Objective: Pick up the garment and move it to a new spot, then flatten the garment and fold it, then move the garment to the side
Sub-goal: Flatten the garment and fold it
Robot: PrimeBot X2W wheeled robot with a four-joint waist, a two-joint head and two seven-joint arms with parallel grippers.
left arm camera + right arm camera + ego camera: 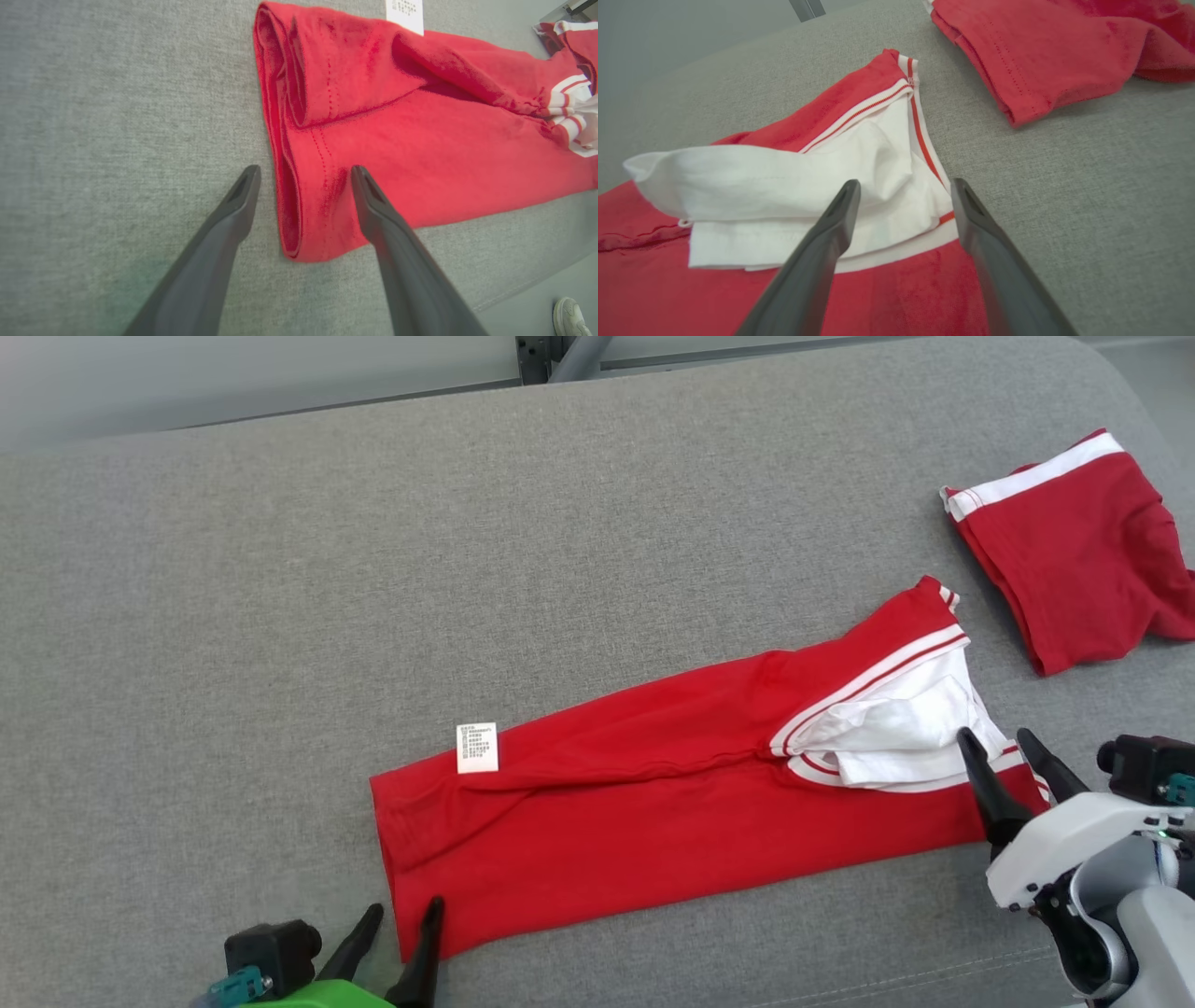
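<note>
A red garment point(635, 793) with a white collar and white-striped trim lies folded into a long band on the grey surface. Its hem end point(299, 186) is at the lower left, its white collar end point(822, 186) at the right. A small white label point(477, 748) lies near the hem. My left gripper point(403, 912) stands open over the hem's near corner, one finger over grey cloth, the other over red fabric. At the collar end my right gripper point(996, 740) hovers open above the white collar. Neither holds anything.
A second red garment point(1074, 551) with white trim lies folded at the far right, close to the surface's right edge. The grey padded surface point(373, 569) stretches wide to the back and left. A shoe point(572, 317) stands on the floor below the near edge.
</note>
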